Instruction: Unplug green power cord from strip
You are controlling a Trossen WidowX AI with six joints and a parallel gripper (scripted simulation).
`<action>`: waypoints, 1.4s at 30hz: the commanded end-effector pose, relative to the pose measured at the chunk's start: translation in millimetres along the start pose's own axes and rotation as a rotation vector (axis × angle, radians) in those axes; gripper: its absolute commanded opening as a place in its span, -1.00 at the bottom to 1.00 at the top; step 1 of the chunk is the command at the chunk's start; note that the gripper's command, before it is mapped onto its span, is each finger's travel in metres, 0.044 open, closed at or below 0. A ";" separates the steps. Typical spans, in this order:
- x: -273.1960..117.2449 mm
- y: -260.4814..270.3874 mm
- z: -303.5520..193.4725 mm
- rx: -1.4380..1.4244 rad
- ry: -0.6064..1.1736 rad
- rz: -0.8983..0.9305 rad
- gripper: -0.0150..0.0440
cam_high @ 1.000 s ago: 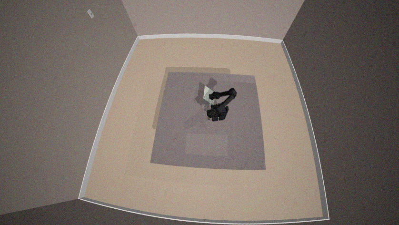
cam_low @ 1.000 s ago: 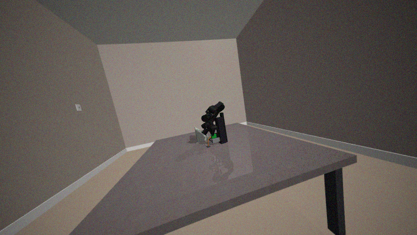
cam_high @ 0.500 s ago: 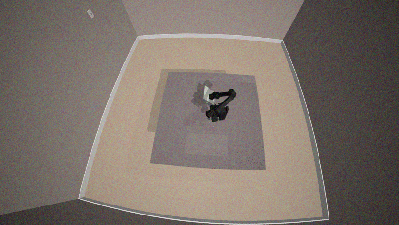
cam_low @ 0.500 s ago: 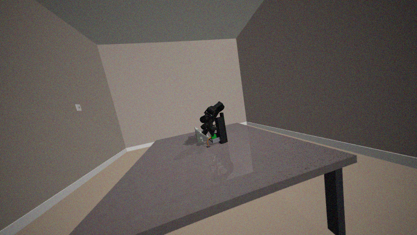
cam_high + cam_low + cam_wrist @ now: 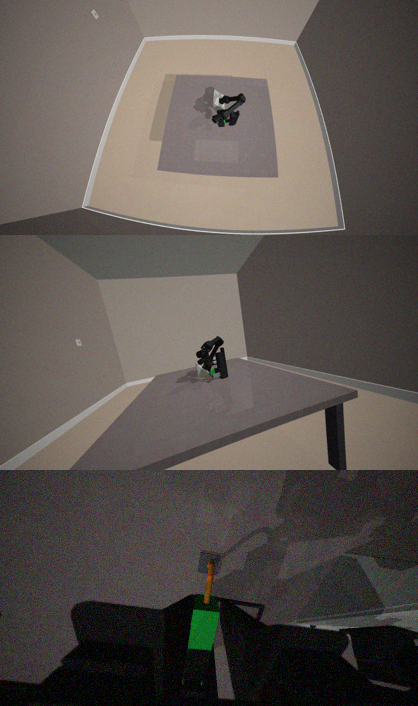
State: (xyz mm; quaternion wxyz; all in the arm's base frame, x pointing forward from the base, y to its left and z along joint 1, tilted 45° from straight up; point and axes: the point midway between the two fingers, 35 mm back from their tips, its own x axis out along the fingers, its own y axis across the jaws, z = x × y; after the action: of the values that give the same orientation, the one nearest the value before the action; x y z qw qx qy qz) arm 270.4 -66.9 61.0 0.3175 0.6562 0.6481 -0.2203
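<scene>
1. Gripper (image 5: 202, 635) is pinched on the green plug (image 5: 203, 629); the dark fingers flank the plug on both sides in the wrist view.
2. An orange cord (image 5: 209, 581) runs from the plug's far end to a small grey block (image 5: 209, 561) lying on the table (image 5: 263, 398).
3. Exterior view: the plug (image 5: 212, 371) shows as a green spot low down, just beside the tall black power strip (image 5: 221, 363), which stands upright on the table. Can't tell whether the prongs are in the strip or out.
4. The arm (image 5: 209, 350) bends over from above, w/ its wrist down near the plug.
5. Top view: only a green speck (image 5: 224, 120) shows under the arm (image 5: 231, 106), next to the strip (image 5: 234, 117).
6. A white angled piece (image 5: 201, 370) sits on the table just beside the arm.
</scene>
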 end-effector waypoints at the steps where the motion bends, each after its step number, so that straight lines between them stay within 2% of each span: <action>1: 0.0 0.0 0.0 0.000 0.000 0.000 -0.40; 6: 0.0 0.0 0.0 0.000 0.000 0.000 0.04; 42: -7.8 -1.2 -21.5 0.014 -0.022 0.012 0.05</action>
State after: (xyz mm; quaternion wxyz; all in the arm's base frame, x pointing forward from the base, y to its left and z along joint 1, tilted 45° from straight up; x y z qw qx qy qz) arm 266.6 -60.1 81.9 0.3248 0.6591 0.6382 -0.2297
